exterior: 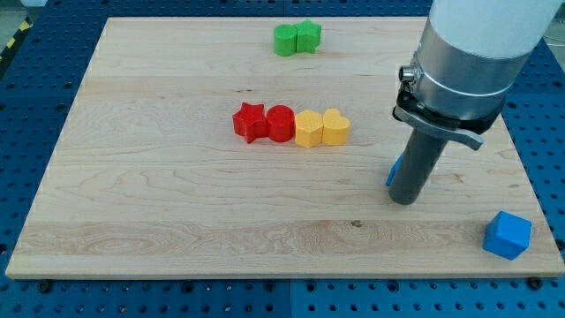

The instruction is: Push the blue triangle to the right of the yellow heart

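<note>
The yellow heart point(336, 127) lies mid-board, at the right end of a row of blocks. The blue triangle point(393, 170) is to its lower right, mostly hidden behind my rod, with only a sliver showing at the rod's left side. My tip point(403, 200) rests on the board just right of and below that sliver, touching or nearly touching the triangle.
Left of the heart in the row are a yellow hexagon-like block point(308, 129), a red cylinder point(281, 123) and a red star point(250, 121). Two green blocks point(297, 39) sit at the view's top. A blue cube-like block point(508, 234) lies near the bottom right corner.
</note>
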